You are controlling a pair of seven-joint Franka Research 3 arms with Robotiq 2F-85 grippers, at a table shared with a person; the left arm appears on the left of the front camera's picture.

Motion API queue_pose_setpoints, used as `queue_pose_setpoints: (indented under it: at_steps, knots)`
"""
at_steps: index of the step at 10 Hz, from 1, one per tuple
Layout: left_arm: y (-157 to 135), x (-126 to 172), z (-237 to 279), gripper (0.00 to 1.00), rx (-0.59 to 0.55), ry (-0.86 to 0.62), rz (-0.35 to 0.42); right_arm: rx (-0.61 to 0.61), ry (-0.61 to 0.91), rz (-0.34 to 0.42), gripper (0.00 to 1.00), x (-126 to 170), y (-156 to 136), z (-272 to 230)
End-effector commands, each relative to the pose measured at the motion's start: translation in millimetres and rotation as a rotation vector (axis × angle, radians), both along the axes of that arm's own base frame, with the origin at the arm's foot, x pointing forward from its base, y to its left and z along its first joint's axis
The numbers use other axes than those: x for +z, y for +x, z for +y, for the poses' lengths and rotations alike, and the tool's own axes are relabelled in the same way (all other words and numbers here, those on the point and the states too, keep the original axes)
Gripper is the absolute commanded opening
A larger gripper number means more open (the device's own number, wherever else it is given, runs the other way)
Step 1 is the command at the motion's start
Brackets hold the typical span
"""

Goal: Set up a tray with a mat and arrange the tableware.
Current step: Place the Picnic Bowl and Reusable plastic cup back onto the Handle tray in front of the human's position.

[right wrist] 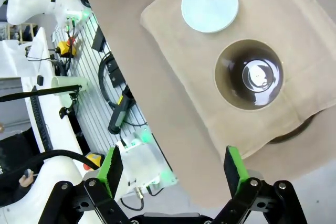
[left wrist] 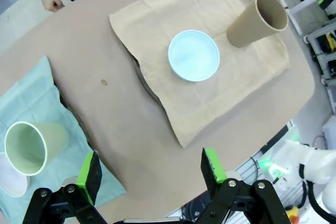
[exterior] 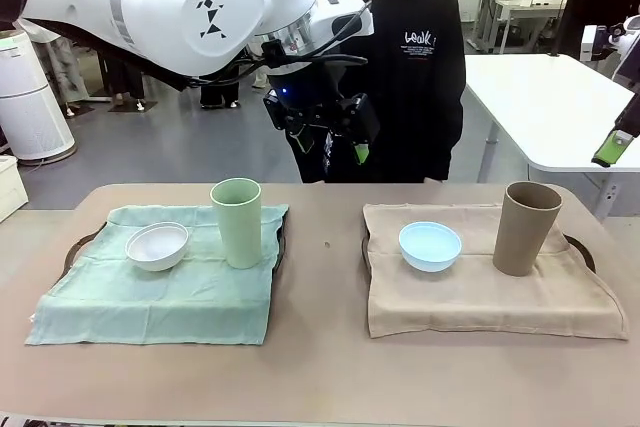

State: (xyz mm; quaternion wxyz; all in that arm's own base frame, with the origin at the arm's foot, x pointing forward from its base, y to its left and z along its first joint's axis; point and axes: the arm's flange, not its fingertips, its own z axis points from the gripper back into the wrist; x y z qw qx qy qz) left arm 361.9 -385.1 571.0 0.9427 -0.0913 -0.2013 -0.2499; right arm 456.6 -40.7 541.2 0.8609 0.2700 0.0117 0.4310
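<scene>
Both trays looked fully dressed: the white bowl (exterior: 157, 245) and green cup (exterior: 237, 221) stood on the green mat (exterior: 150, 297), the blue bowl (exterior: 430, 245) and tan cup (exterior: 525, 228) on the beige mat (exterior: 480, 297). My left gripper (exterior: 335, 147) and right gripper (right wrist: 173, 169) hung high above the bench, jaws spread and empty. I judged the arranging done; next I needed only to retreat.

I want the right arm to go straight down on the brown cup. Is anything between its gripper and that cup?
Nothing visible. The open right gripper hangs above the tan-brown cup, whose open mouth faces it, with the light blue bowl apart beside it.
</scene>
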Motion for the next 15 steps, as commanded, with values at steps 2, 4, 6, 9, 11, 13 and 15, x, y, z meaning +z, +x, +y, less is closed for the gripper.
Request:
queue_pose_setpoints:
  at_steps: [2, 4, 6, 9, 11, 13, 15]
  knots:
    - [-2, 1, 2, 0.98, 0.019, 0.002, -0.007, 0.002, 0.014, -0.007, 1.0, -2, 2, 3]
    - [0, 0, 0, 0.98, 0.0, 0.0, 0.0, 0.0, 0.0, 0.0, 1.0, 0, 0, 0]
    - [-19, 41, 69, 0.98, -0.08, 0.096, 0.097, -0.088, -0.276, 0.099, 1.0, 68, -39, 51]
    - [-48, 67, 160, 0.98, 0.125, 0.165, 0.424, -0.071, -0.215, 0.093, 1.0, 73, -54, 62]
    - [-30, 48, 99, 0.98, -0.027, 0.121, 0.203, -0.104, -0.223, 0.072, 1.0, 86, -55, 63]
    - [-43, 61, 132, 0.98, 0.021, 0.16, 0.269, -0.094, -0.221, 0.079, 1.0, 91, -61, 67]
    - [-29, 29, 205, 0.98, 0.022, -0.285, 0.18, -0.022, 0.409, 0.363, 1.0, 56, -37, 18]
